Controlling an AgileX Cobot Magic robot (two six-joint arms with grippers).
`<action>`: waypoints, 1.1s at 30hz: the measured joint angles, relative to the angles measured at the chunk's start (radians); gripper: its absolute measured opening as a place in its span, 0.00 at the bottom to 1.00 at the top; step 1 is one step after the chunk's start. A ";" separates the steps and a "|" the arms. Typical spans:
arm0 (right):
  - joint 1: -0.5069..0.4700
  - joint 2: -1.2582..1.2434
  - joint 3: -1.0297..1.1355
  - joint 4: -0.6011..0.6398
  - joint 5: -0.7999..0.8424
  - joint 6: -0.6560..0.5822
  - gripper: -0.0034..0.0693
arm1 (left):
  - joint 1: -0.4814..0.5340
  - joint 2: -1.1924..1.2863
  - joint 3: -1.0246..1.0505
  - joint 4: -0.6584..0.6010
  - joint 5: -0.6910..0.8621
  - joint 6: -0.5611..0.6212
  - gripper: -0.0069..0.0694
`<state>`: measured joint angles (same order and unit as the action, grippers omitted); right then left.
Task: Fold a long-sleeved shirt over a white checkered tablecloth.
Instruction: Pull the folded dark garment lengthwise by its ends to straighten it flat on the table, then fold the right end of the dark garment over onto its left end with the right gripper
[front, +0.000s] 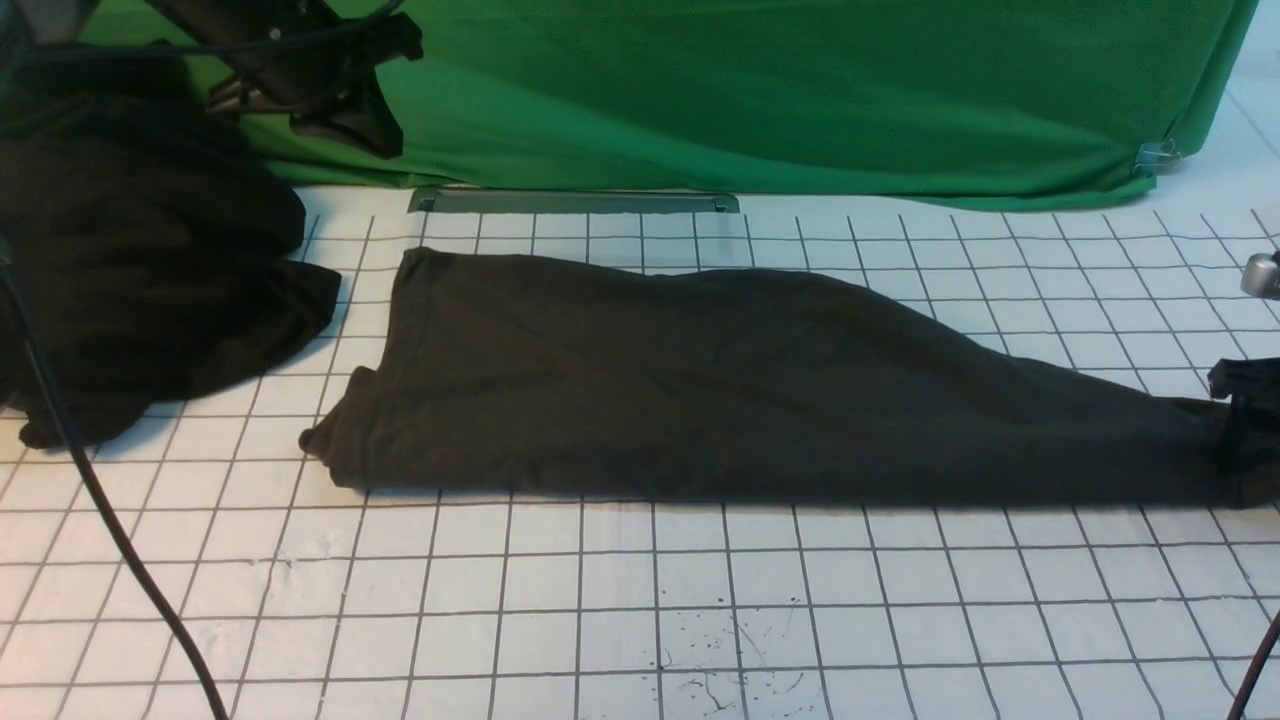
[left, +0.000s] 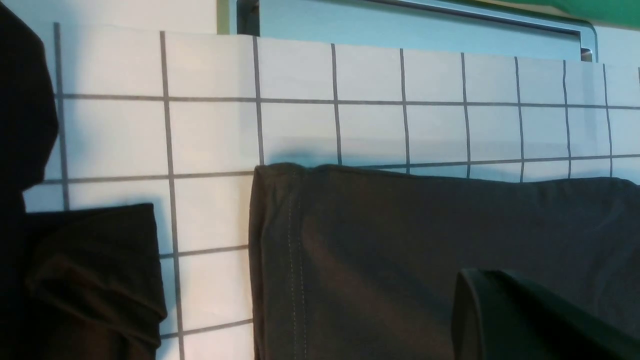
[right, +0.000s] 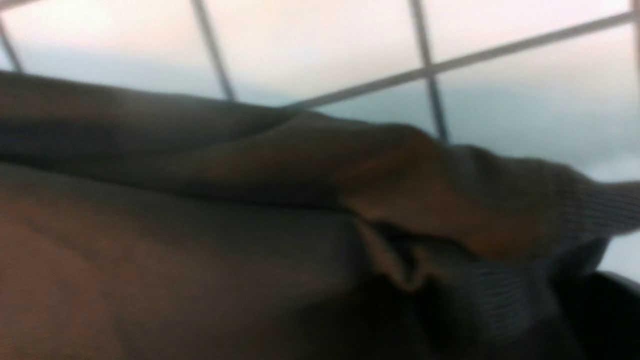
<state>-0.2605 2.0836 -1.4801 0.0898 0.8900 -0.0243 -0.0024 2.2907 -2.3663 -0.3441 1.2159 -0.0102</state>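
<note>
The long-sleeved shirt lies on the white checkered tablecloth; right claw is closing on its tapered end.

We count one long-sleeved shirt and one white checkered tablecloth. Heap of black fabric: one; we cannot tell how many pieces it contains. Green backdrop cloth: one. Metal clip: one seen. Grey bar: one. Robot hands, two: left hand, right hand. Black cables, two: left cable, right cable.
</note>
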 joint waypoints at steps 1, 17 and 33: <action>0.000 0.000 0.000 0.000 -0.001 0.000 0.52 | 0.000 0.000 0.000 0.000 0.000 0.003 0.09; -0.176 -0.158 0.003 -0.090 0.037 -0.050 0.09 | 0.000 -0.113 0.002 -0.077 0.000 0.019 0.09; 0.275 -0.470 -0.041 0.144 -0.026 0.067 0.09 | 0.000 -0.015 0.002 -0.133 -0.001 0.037 0.09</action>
<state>0.0142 1.6133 -1.5211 0.2335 0.8638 0.0426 -0.0022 2.2760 -2.3640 -0.4775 1.2149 0.0267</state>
